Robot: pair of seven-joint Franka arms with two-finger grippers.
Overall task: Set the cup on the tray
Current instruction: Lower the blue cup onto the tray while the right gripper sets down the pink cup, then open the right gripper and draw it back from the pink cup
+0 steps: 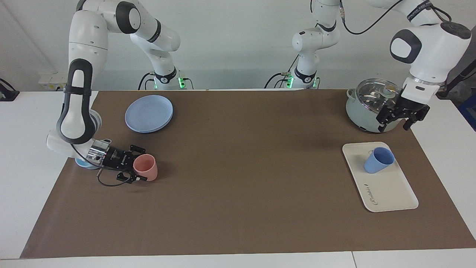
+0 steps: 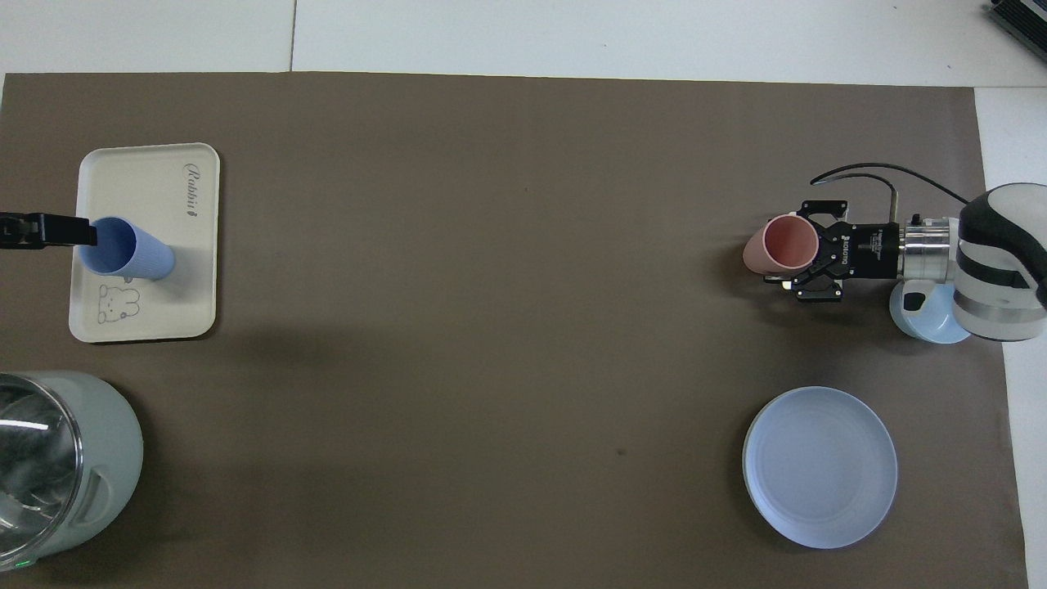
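The periwinkle-blue cup [image 1: 378,160] stands upright on the cream-white tray [image 1: 390,190] at the left arm's end of the table, on the half nearer to the robots. In the overhead view the cup [image 2: 127,249] stands on the tray [image 2: 147,184] beside the bear drawing. My left gripper [image 1: 394,125] is open and empty, raised well above the tray; its tip shows in the overhead view [image 2: 78,232]. My right gripper [image 1: 134,168] is opening around a salmon-pink cup [image 1: 145,167], tilted just over the mat; it also shows in the overhead view [image 2: 810,254].
A pale green pot with a glass lid [image 1: 368,108] stands next to the tray, nearer to the robots. A stack of round blue plates [image 1: 148,112] and a light-blue bowl [image 2: 928,319] lie at the right arm's end, the bowl under the right wrist.
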